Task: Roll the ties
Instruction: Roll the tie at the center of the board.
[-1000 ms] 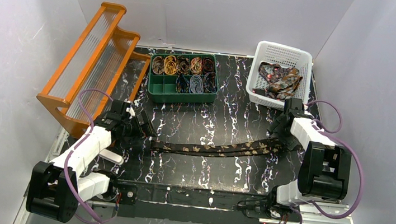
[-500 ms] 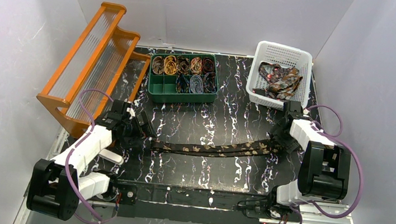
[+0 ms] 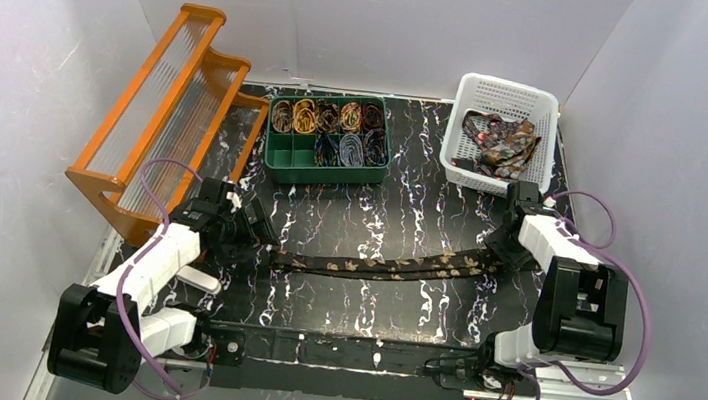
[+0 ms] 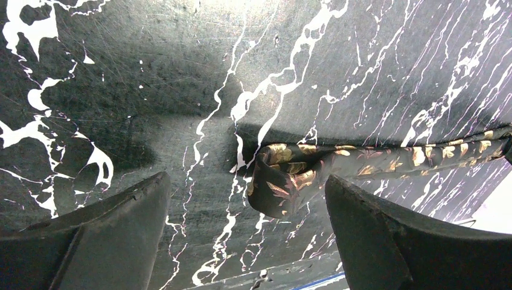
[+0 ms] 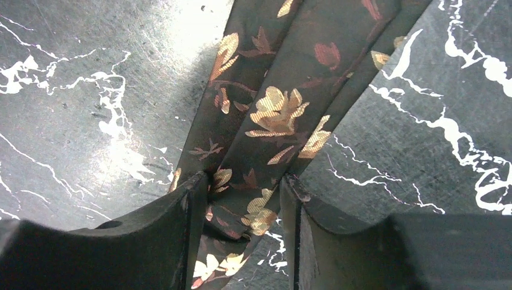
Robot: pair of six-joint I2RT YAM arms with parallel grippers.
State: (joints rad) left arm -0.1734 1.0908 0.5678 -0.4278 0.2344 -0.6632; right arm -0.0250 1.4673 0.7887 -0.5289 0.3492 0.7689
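A long dark tie [image 3: 383,260] with gold flowers lies flat on the table [image 3: 399,210], nearer to me than the green tray [image 3: 289,159]. My left pincer [image 4: 247,199] is spread wide around the tie's folded end, left of the tray, and grips nothing. My right pincer [image 5: 244,199] is still part open around the tie's other end, right of the tray.

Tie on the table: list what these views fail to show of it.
- Top view: the right end of the tie is hidden under the right gripper, and the left end is lost against the left gripper.
- Right wrist view: the top edge cuts it off, and the fingers cover its sides lower down.
- Left wrist view: the right edge cuts it off, and the folded end hides how many layers lie beneath.
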